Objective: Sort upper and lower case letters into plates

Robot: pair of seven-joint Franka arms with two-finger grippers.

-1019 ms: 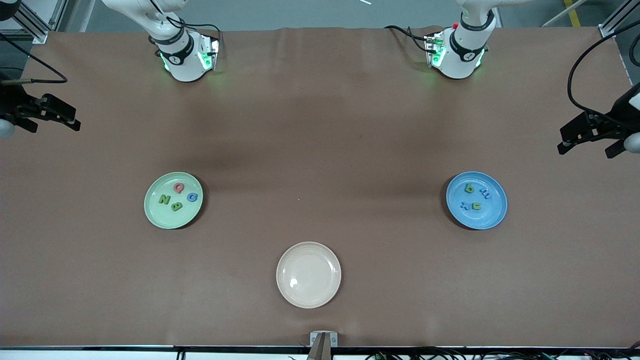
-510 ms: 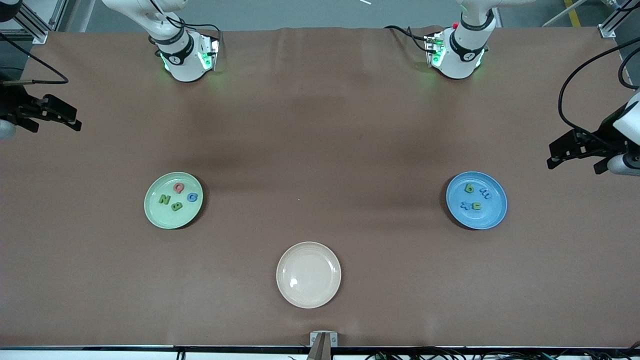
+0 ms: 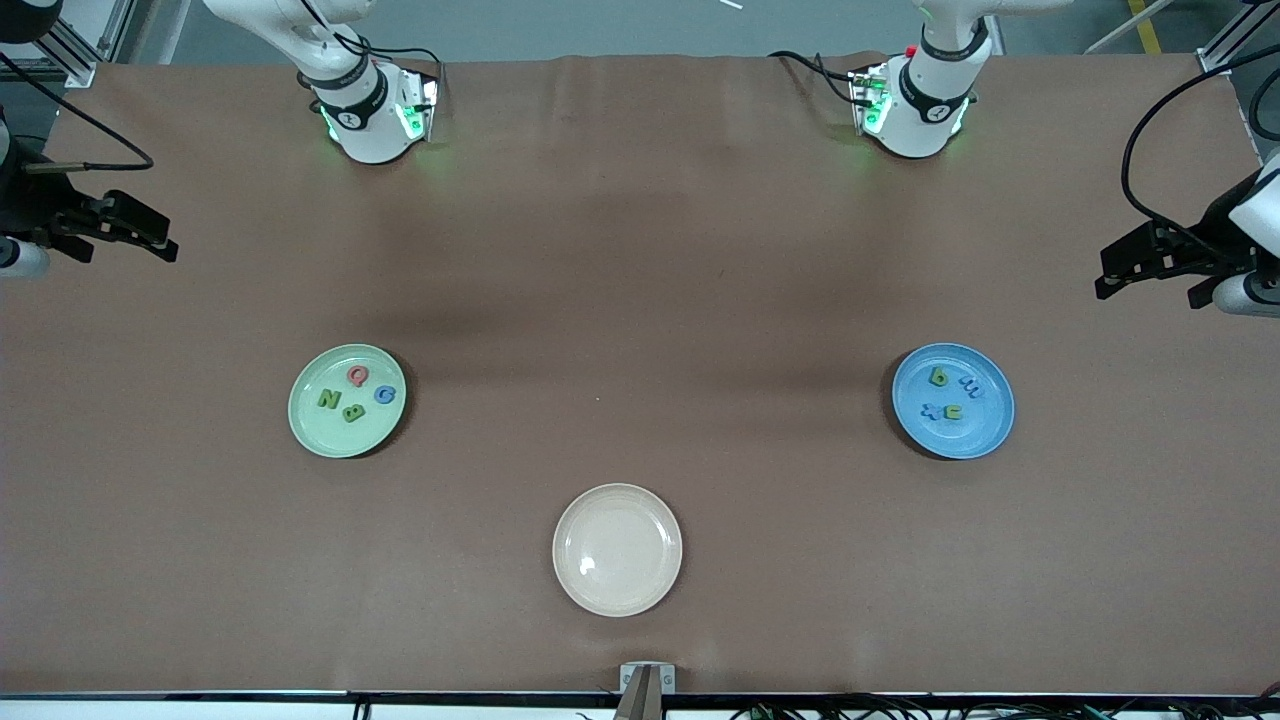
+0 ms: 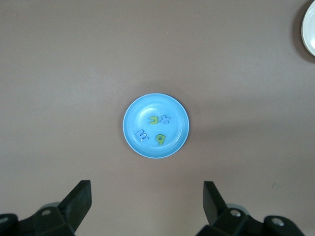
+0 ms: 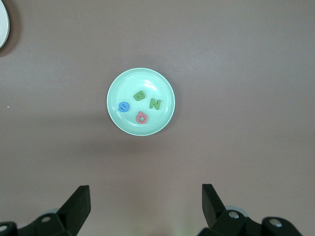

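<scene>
1. The table (image 3: pixel 640 250) wears a matt brown cover with faint creases.
2. The green plate (image 3: pixel 312 432), blue plate (image 3: pixel 975 435) and beige plate (image 3: pixel 617 590) look like smooth, slightly glossy plastic.
3. The letters (image 3: pixel 352 394) look matt.

A brown cloth (image 3: pixel 640 250) covers the whole table, faintly creased and softly shadowed across its middle; grey floor (image 3: pixel 600 25) shows along the top edge, with aluminium frame posts (image 3: pixel 70 45) at the corners; tangled cables (image 3: pixel 900 712) run below the table's near edge
</scene>
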